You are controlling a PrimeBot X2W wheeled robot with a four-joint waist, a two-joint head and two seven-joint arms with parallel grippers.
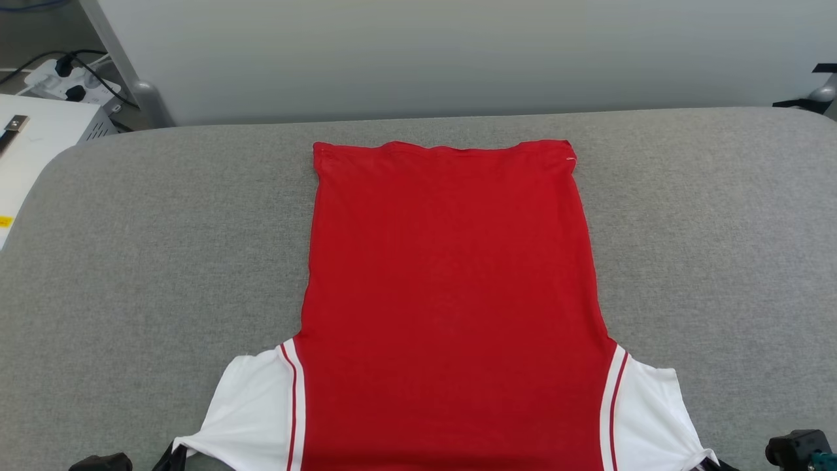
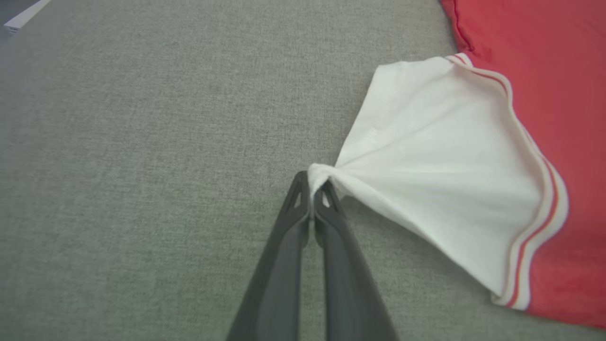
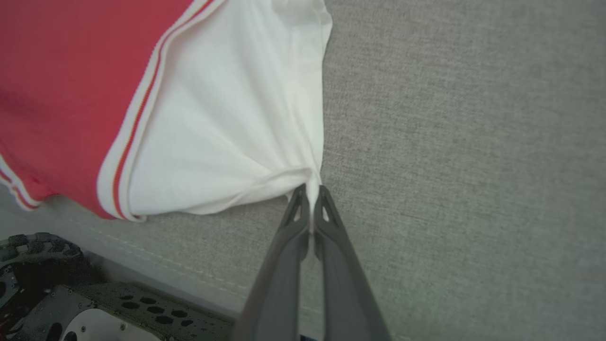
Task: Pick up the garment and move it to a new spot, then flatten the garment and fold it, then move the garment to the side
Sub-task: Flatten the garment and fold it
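Note:
The garment (image 1: 451, 281), a red jersey with white short sleeves and striped armhole trim, lies spread flat and plain side up on the grey padded surface (image 1: 131, 248), hem at the far end. My left gripper (image 2: 312, 187) is shut on the tip of the white left sleeve (image 2: 440, 166), pulling it taut. My right gripper (image 3: 311, 192) is shut on the tip of the other white sleeve (image 3: 227, 132). In the head view the left gripper (image 1: 171, 456) and right gripper (image 1: 709, 463) sit at the bottom edge by the sleeve corners. The collar lies below the picture's edge.
A white cabinet (image 1: 33, 137) with a power strip and cables (image 1: 72, 82) stands at the far left. A pale wall (image 1: 458, 59) runs behind the surface. The robot's dark base (image 3: 71, 303) shows beyond the surface's near edge. Bare grey padding lies either side of the jersey.

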